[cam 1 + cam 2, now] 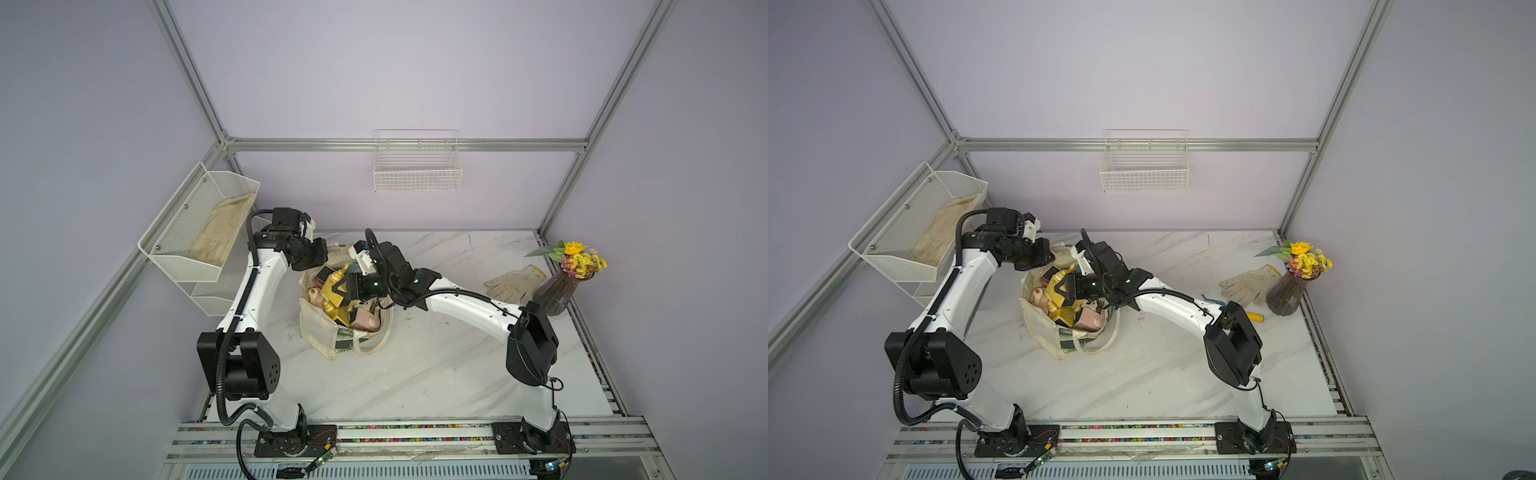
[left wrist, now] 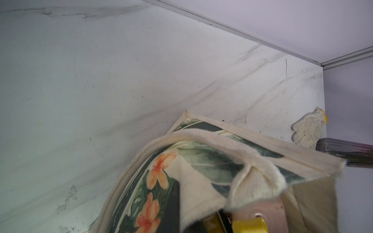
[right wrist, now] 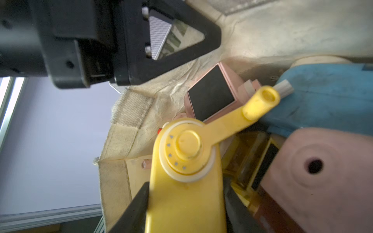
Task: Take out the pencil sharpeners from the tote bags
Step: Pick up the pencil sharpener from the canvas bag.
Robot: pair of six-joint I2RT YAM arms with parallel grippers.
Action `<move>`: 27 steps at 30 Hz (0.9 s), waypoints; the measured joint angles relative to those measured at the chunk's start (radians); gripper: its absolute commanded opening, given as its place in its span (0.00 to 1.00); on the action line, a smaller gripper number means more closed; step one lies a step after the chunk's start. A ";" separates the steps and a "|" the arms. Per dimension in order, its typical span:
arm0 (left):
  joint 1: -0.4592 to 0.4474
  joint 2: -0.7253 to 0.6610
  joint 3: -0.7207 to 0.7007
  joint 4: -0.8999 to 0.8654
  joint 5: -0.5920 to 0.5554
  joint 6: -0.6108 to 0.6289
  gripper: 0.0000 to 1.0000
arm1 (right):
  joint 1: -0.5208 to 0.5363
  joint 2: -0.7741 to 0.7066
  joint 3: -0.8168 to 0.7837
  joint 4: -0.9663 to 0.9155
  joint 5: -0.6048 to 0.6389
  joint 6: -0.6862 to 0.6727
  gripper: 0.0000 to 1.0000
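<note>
Several pencil sharpeners (image 1: pixel 332 299) crowd the open tote bag (image 1: pixel 320 332), which sits on the left part of the table. My right gripper (image 3: pixel 185 201) has its jaws against both sides of the yellow sharpener (image 3: pixel 187 181), apparently clamped. My left gripper (image 3: pixel 141 50) is fully closed, pinching the bag's rim. Risks I see: the yellow crank (image 3: pixel 242 119) lies over the pink sharpener (image 3: pixel 212 92) and could snag on the lift; smooth plastic may slip; the rim could pull free and the bag collapse.

Pale lilac walls (image 1: pixel 395 62) close in on three sides, framed by aluminium rails (image 1: pixel 407 144). The white marble-look tabletop (image 1: pixel 415 374) is scuffed. A wire basket (image 1: pixel 417 174) hangs at twelve o'clock, a mesh shelf (image 1: pixel 199 220) at ten.
</note>
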 measured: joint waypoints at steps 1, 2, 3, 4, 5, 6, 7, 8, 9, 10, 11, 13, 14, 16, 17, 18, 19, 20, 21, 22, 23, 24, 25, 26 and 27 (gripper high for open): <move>0.000 0.000 0.000 0.000 0.000 0.000 0.00 | 0.002 -0.004 0.000 -0.002 0.006 -0.016 0.21; 0.000 0.000 0.000 0.001 0.002 0.000 0.00 | 0.004 -0.010 0.000 -0.006 0.016 -0.034 0.19; -0.001 0.000 0.000 0.001 0.003 0.000 0.00 | 0.006 -0.017 0.000 -0.015 0.028 -0.056 0.18; -0.001 -0.001 0.000 0.000 0.003 0.000 0.00 | 0.006 -0.025 -0.001 -0.024 0.042 -0.076 0.17; -0.001 -0.002 0.000 0.000 0.003 0.000 0.00 | 0.008 -0.034 0.000 -0.031 0.062 -0.097 0.17; -0.001 -0.002 0.000 0.000 0.003 0.000 0.00 | 0.007 -0.048 0.000 -0.041 0.078 -0.117 0.17; -0.001 -0.002 0.000 0.000 0.003 0.000 0.00 | 0.005 -0.063 0.000 -0.050 0.090 -0.131 0.16; -0.001 -0.002 0.000 0.000 0.003 0.000 0.00 | -0.004 -0.082 0.000 -0.057 0.100 -0.148 0.16; -0.001 -0.002 0.000 0.000 0.003 0.000 0.00 | -0.019 -0.108 -0.001 -0.060 0.105 -0.162 0.16; -0.001 -0.002 0.000 0.000 0.003 0.000 0.00 | -0.036 -0.131 -0.006 -0.056 0.107 -0.171 0.16; -0.001 -0.002 0.000 0.000 0.003 0.000 0.00 | -0.066 -0.164 -0.016 -0.050 0.108 -0.179 0.16; -0.001 -0.002 0.000 0.000 0.003 0.000 0.00 | -0.141 -0.219 -0.028 -0.042 0.117 -0.185 0.16; -0.001 -0.002 0.000 0.000 0.003 0.000 0.00 | -0.191 -0.244 -0.031 -0.032 0.125 -0.185 0.16; -0.001 -0.002 0.000 0.000 0.003 0.000 0.00 | -0.286 -0.275 -0.044 0.004 0.139 -0.185 0.16; -0.001 -0.002 0.000 0.000 0.003 0.000 0.00 | -0.330 -0.281 -0.049 0.018 0.158 -0.185 0.16; -0.001 -0.002 0.000 0.000 0.003 0.000 0.00 | -0.369 -0.281 -0.054 0.030 0.184 -0.185 0.16; -0.001 -0.002 0.000 0.000 0.003 0.000 0.00 | -0.396 -0.274 -0.058 0.040 0.217 -0.186 0.16; -0.001 -0.002 0.000 0.000 0.003 0.000 0.00 | -0.413 -0.258 -0.061 0.047 0.261 -0.187 0.16; -0.001 -0.002 0.000 0.000 0.003 0.000 0.00 | -0.420 -0.235 -0.061 0.055 0.309 -0.189 0.15; -0.001 -0.002 0.000 0.000 0.003 0.000 0.00 | -0.420 -0.207 -0.060 0.061 0.345 -0.190 0.15; -0.001 -0.002 0.000 0.000 0.003 0.000 0.00 | -0.418 -0.161 -0.052 0.068 0.389 -0.193 0.14; -0.001 -0.002 0.000 0.000 0.003 0.000 0.00 | -0.414 -0.108 -0.041 0.074 0.428 -0.197 0.13; -0.001 -0.002 0.000 0.000 0.003 0.000 0.00 | -0.411 -0.063 -0.031 0.079 0.455 -0.200 0.13; -0.001 -0.002 0.000 0.000 0.003 0.000 0.00 | -0.407 -0.001 -0.024 0.091 0.489 -0.204 0.13; -0.001 -0.002 0.000 0.000 0.003 0.000 0.00 | -0.406 0.051 -0.021 0.098 0.513 -0.208 0.13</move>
